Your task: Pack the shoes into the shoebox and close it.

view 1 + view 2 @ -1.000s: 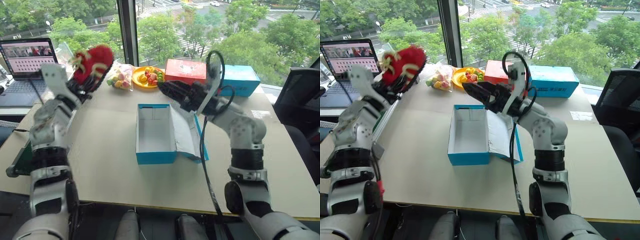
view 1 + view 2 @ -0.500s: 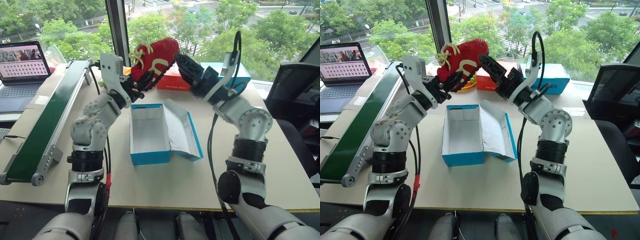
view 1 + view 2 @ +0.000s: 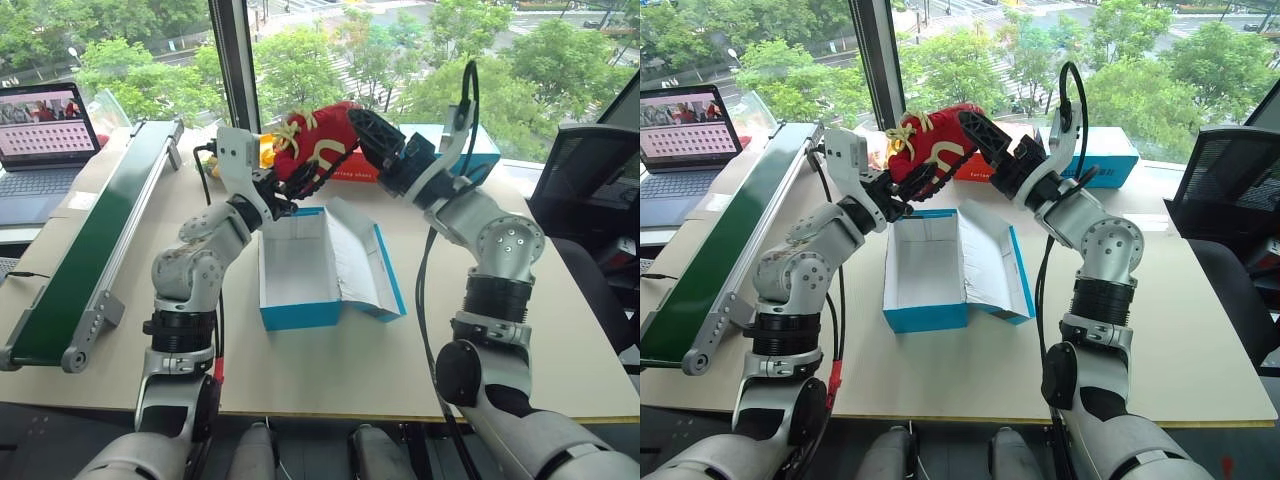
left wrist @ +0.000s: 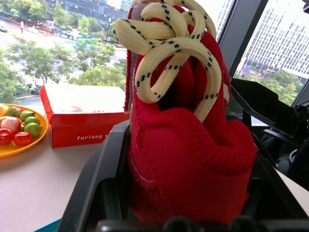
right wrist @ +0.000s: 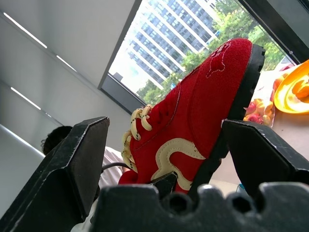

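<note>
Red shoe (image 3: 318,140) held aloft over open shoebox (image 3: 300,268), clamped in our left gripper (image 3: 290,185). Our right gripper (image 3: 362,128) spread wide around toe end, we judge ready to take over for lowering into box.

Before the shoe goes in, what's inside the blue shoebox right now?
The shoebox shows a bare white floor, nothing in it. Its far-left corner is partly hidden behind our left gripper.
</note>
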